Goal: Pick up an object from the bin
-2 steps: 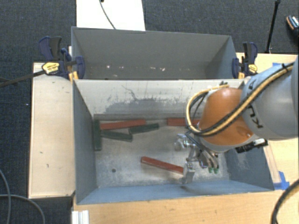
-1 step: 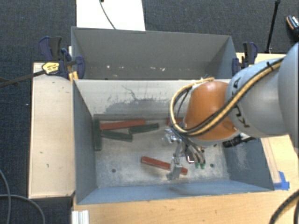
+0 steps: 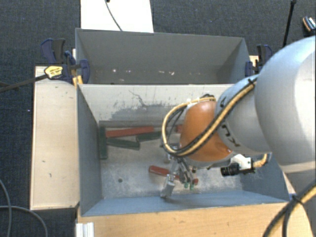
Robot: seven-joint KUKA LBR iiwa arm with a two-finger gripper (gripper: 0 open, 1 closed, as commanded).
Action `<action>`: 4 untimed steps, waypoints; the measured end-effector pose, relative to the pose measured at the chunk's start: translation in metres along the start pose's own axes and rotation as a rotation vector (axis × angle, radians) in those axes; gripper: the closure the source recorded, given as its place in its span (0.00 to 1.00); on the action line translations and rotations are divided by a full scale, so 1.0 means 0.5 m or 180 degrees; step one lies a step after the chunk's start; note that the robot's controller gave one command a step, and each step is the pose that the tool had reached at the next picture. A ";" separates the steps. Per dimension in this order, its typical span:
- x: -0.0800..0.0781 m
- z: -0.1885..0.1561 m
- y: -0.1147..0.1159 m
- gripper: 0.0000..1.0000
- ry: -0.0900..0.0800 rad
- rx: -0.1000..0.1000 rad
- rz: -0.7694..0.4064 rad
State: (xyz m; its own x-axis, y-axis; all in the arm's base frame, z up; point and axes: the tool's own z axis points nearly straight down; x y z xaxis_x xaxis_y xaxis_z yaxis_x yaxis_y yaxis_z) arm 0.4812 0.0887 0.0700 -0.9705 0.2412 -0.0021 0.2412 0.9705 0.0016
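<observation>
The jaws, apart or together one could not tell, hung low near the front wall of the bin (image 3: 128, 204) beside a small red piece (image 3: 158, 170), which a skewed close might knock aside.

**binwatcher:** Light was pretty even, from overhead I think. The bin (image 3: 91, 147) floor looked pale toward the front and dimmer along the left wall.

**kuka_fan:** Yep. The arm (image 3: 291, 98) threw a soft shadow under itself. Its white shell nearly blew out, and the orange cover (image 3: 200, 130) had a mild sheen. The floor (image 3: 24, 14) around it was dark.
</observation>
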 end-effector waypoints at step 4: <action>-0.008 -0.225 0.002 1.00 -0.0017 -0.0006 -0.0039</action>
